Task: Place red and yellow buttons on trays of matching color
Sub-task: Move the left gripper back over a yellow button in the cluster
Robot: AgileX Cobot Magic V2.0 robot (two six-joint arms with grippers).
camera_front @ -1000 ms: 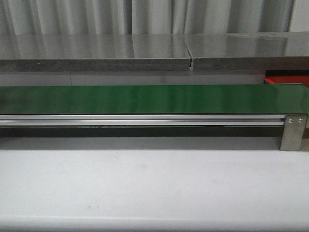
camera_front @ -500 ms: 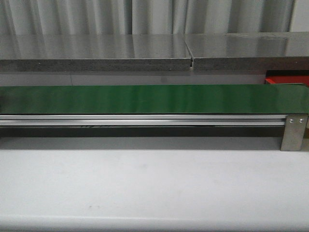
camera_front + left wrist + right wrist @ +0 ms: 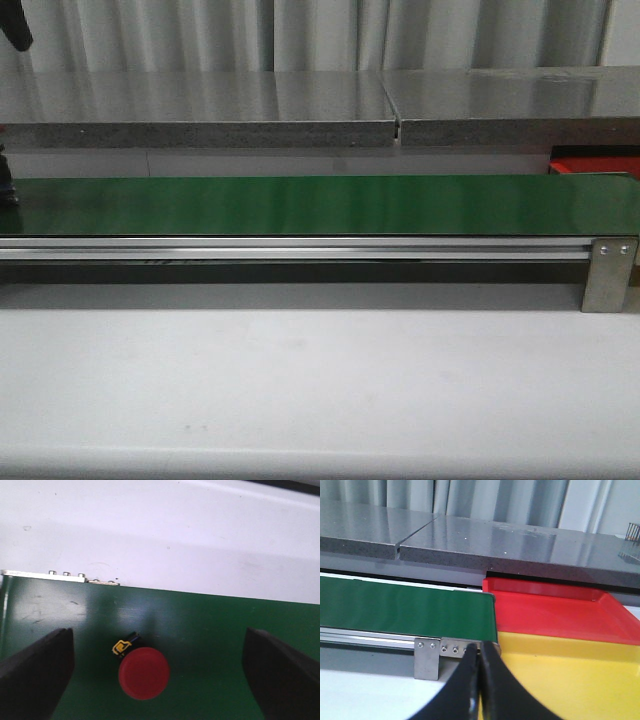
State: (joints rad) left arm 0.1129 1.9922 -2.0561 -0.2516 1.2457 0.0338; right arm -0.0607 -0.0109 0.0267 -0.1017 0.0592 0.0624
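Red button [image 3: 144, 673] sitting dead centre between the spread left end effector [image 3: 155, 680] fingers, cap up; right end effector [image 3: 479, 685] pinched together, far off by the trays

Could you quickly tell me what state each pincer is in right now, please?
Left pincer: open, holding nothing, its fingers either side of the red button on the green belt.
Right pincer: closed, holding nothing.

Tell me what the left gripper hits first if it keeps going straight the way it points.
Most likely the red button, lying between the open left gripper's fingers on the green belt; height above it is unclear.
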